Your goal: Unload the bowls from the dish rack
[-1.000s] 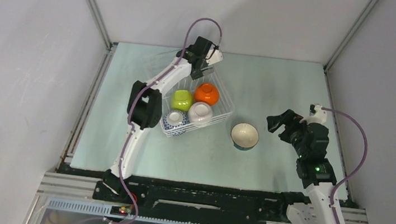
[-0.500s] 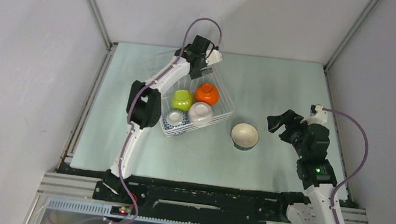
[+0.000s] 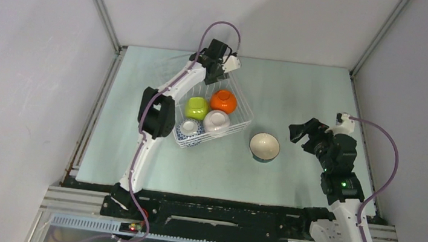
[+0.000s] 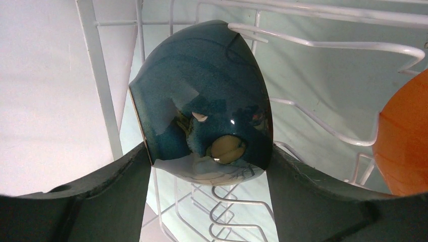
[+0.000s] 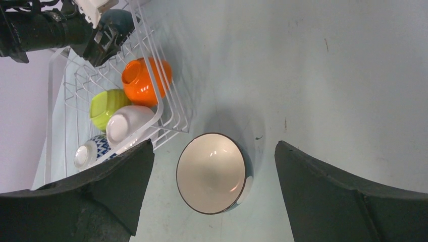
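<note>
The left jaws have stayed at the dish rack's (image 4: 100,85) far end, clenched on the dark blue-green bowl (image 4: 202,101) among its wires. The right jaws hang released. Next, I reckon, I let it go in the rack.

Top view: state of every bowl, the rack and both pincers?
dark blue bowl: in dish rack, on its side, gripped
left pincer: shut on dark blue bowl
right pincer: open, empty
orange bowl: racked, tipped
lime green bowl: racked, tipped
white bowl: racked, tipped
blue-and-white bowl: racked, tipped
teal-and-white bowl: out of rack, upright
dish rack: holds five bowls
</note>
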